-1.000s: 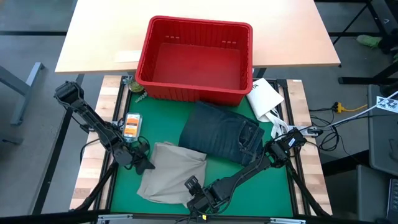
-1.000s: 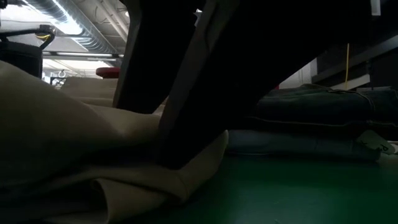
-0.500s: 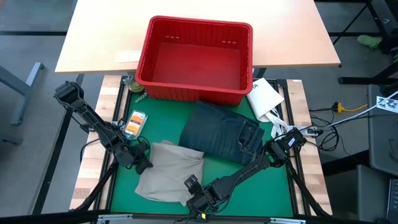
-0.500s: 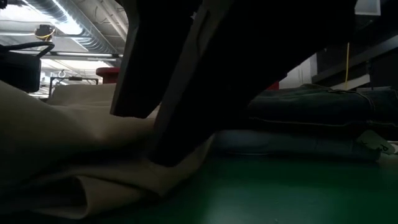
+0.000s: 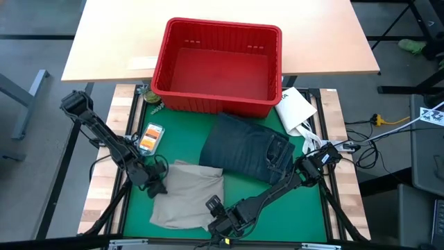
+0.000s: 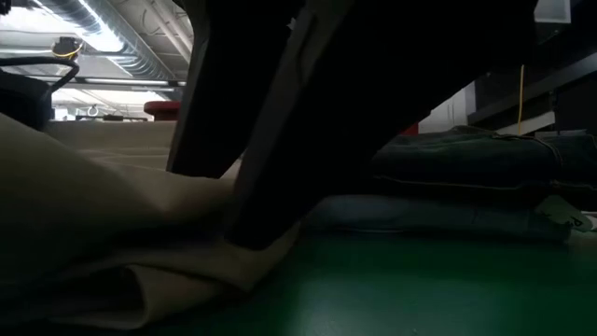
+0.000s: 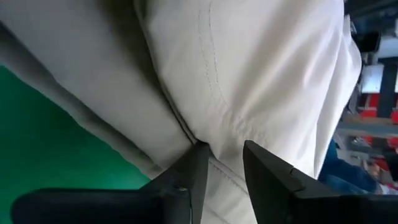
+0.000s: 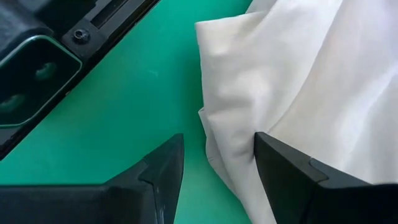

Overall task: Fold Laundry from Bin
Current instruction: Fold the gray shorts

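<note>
Bench [image 5: 104,187]: wood-slat top, green mat [image 5: 298,212] over its middle.

On the mat:
- Tan khaki trousers [image 5: 189,198], folded, between the left arm's fingers [image 7: 196,165] and the right arm's fingers [image 8: 165,168], touching both pairs.
- Dark blue denim jeans [image 5: 246,147], folded, beyond both pairs of fingers.
- Small orange-faced packet [image 5: 150,137], beyond the left fingers.
- White flat packet [image 5: 295,109], at the far edge beside the jeans.

Adjoining light tabletop [image 5: 111,42]: carries red bin [image 5: 218,62].
</note>
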You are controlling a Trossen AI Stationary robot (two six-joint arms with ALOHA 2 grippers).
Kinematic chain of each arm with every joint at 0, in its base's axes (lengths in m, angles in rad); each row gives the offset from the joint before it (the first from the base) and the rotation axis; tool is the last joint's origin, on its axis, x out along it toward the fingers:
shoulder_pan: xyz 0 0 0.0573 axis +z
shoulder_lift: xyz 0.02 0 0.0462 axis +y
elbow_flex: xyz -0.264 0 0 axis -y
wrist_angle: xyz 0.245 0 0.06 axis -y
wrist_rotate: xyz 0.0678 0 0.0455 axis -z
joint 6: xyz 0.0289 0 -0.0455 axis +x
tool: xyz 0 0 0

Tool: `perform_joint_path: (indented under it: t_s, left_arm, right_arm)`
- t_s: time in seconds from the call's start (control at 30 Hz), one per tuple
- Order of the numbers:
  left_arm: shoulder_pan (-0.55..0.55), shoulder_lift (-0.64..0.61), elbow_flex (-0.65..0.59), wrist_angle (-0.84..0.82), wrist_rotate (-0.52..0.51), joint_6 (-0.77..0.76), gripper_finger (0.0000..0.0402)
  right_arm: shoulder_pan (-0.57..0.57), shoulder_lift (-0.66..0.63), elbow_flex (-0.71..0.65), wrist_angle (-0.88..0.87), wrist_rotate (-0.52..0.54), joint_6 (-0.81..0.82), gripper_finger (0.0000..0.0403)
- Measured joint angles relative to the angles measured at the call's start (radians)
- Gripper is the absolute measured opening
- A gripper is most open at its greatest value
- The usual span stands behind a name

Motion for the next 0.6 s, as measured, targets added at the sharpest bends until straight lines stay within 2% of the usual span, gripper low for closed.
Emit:
perform_joint_path:
  t_s: [0.27, 0.47, 0.6]
  left_arm:
    - [-0.001, -0.07, -0.001, 0.001, 0.008, 0.007, 0.0093]
    - [-0.01, -0.141, -0.001, 0.004, 0.053, 0.03, 0.0092]
    - [-0.016, -0.169, -0.001, 0.004, 0.07, 0.06, 0.0092]
  right_arm:
    - [0.001, -0.04, -0.001, -0.028, 0.003, 0.005, 0.0195]
    - [0.001, -0.092, -0.001, -0.065, 0.005, 0.036, 0.0195]
    - [0.0, -0.151, -0.001, -0.102, 0.041, 0.039, 0.0195]
